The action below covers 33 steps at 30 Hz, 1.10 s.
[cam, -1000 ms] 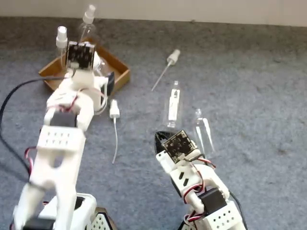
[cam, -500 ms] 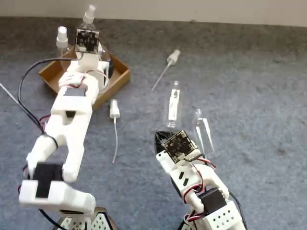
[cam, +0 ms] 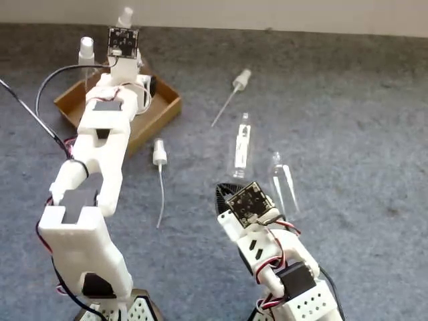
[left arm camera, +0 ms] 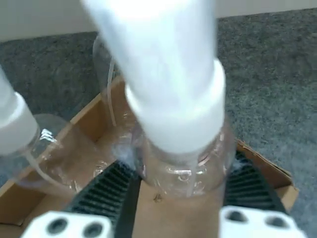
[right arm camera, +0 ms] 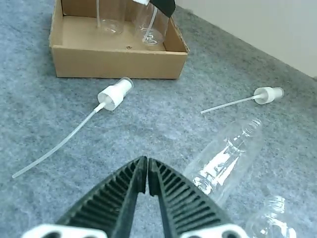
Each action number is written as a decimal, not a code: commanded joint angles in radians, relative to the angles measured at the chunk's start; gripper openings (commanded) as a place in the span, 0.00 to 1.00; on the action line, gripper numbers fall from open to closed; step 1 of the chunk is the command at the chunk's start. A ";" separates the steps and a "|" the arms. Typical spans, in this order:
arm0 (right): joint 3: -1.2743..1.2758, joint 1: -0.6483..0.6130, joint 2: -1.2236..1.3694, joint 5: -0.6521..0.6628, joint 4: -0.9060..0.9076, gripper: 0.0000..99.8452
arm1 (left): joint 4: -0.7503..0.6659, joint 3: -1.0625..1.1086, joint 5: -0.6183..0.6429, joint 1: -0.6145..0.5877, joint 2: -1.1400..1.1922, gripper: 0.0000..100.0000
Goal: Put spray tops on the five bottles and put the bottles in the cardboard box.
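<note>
My left gripper (left arm camera: 177,187) is shut on a clear bottle (left arm camera: 183,166) with a white spray top (left arm camera: 168,74), held upright over the floor of the cardboard box (cam: 164,110). Two more topped bottles (cam: 86,50) (cam: 124,19) stand at the box's far side. Two loose spray tops (cam: 159,154) (cam: 241,79) with long tubes lie on the carpet. Two open bottles (cam: 241,144) (cam: 283,179) lie near my right gripper (right arm camera: 147,174), which is shut on nothing, just short of the nearer bottle (right arm camera: 225,156).
Grey carpet covers the whole work area, with a pale wall along the far edge. The left arm (cam: 100,147) stretches over the box's near side. Open carpet lies to the right of the loose bottles.
The left arm has stretched farther away over the box, carrying its bottle toward the box's far side. The right arm has kept still.
</note>
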 commanded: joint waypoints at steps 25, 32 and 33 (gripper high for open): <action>0.099 0.012 -0.015 0.011 -0.027 0.01 | 0.029 -0.157 -0.006 -0.012 0.120 0.11; 0.099 0.012 -0.015 0.011 -0.027 0.01 | 0.029 -0.125 -0.002 -0.013 0.119 0.21; 0.099 0.012 -0.015 0.011 -0.027 0.01 | 0.029 -0.125 -0.002 -0.013 0.119 0.21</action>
